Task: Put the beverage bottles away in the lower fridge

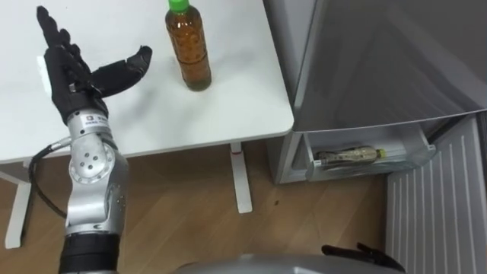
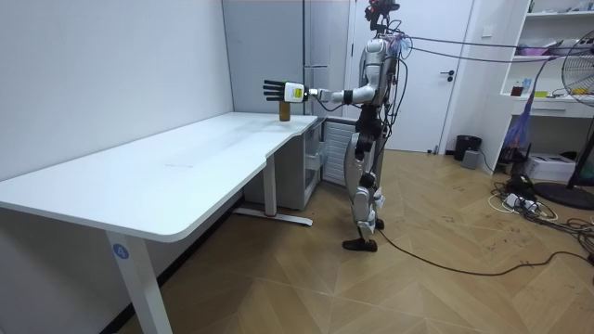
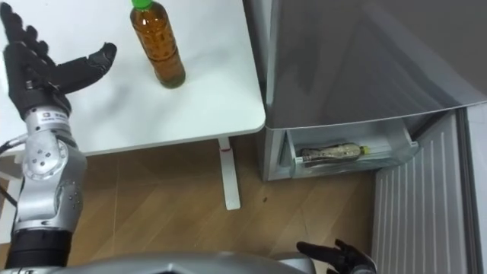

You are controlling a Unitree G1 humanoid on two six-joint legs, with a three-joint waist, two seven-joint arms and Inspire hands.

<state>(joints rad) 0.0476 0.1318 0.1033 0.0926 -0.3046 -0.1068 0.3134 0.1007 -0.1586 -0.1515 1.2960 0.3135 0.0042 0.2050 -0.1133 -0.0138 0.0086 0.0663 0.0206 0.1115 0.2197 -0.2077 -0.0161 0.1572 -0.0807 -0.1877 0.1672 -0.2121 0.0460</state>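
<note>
- White table (image 1: pixel 243 91) beside the fridge (image 1: pixel 380 61) carries the task's thing: a bottle (image 1: pixel 189 49) of brown drink standing upright near the table's right edge, touched by nothing.
- It looks full almost to the green cap (image 1: pixel 177 4), so it is probably fairly heavy for its size. The clear plastic wall should be stiff enough to squeeze lightly, but smooth and perhaps slippery.
- The best hold is likely around the waisted middle of the body, below the shoulder and well clear of the cap, keeping the bottle upright so it does not tip on lifting.
- No label or writing can be read on this bottle; its body looks bare.
- The left hand (image 1: pixel 72 72) hovers over the table to the bottle's left, near it but apart. Its fingers are straight and the thumb is spread toward the bottle, and it grasps nothing.
- A second bottle (image 1: pixel 348 156) lies on its side in what seems to be a clear bin (image 1: pixel 411 156) of the open lower fridge. Its label is patterned but too small to read.
- The right hand (image 1: pixel 365 253) shows low by the robot's body, near the fridge, and it is open.
</note>
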